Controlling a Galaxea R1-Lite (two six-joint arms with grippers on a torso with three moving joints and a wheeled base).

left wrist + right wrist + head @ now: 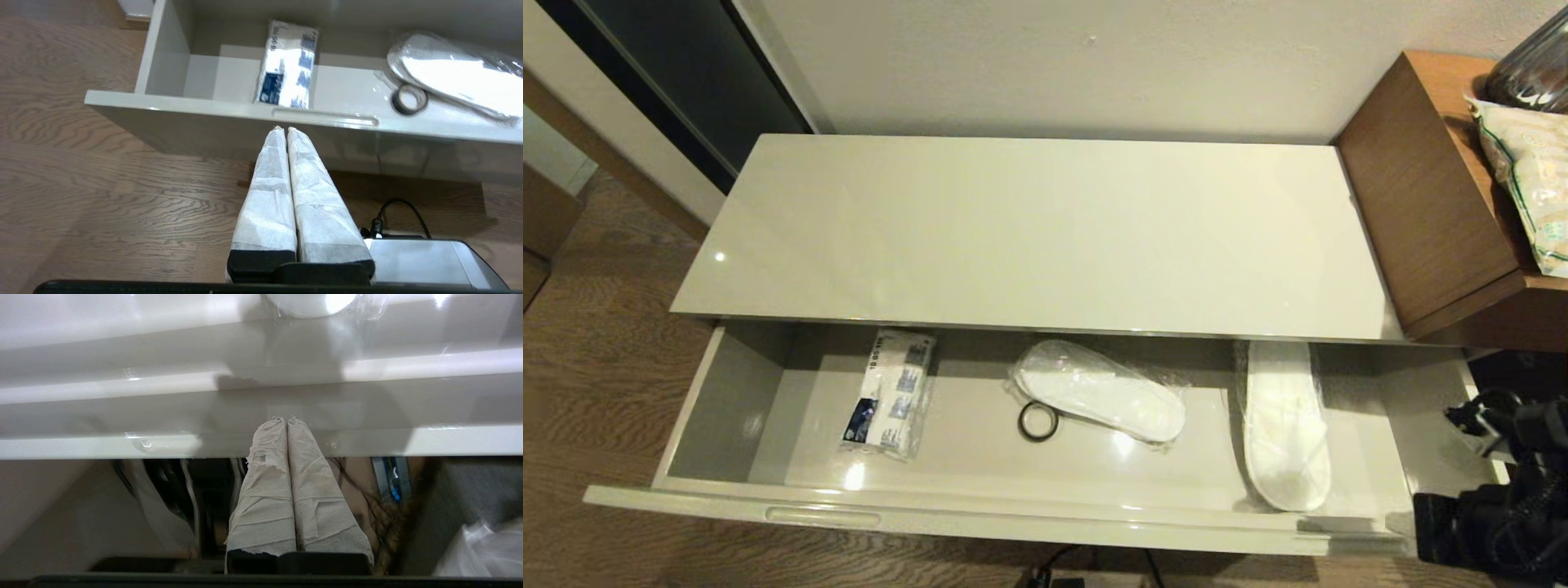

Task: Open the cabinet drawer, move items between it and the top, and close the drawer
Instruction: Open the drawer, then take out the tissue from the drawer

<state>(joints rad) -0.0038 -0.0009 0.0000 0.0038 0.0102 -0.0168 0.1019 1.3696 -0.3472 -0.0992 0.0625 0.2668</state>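
Observation:
The cabinet drawer (1013, 518) is pulled out wide under the glossy cream top (1029, 237), which is bare. The tissue pack (890, 392) lies flat in the drawer's left part, its blue patches up. In the left wrist view the pack (288, 65) sits just behind the front panel (184, 107). My left gripper (285, 130) is shut and empty, its tips just below the left pull handle (325, 118), outside the drawer. My right gripper (286, 418) is shut and empty, close to the outer face of the drawer front (122, 416). The right arm (1494, 506) shows at the lower right.
Two plastic-wrapped white slippers (1098, 390) (1282, 425) and a black tape ring (1038, 420) lie in the drawer. A taller brown wooden unit (1429, 188) with bags stands to the right. A grey box with a black cable (429, 257) sits on the wooden floor below.

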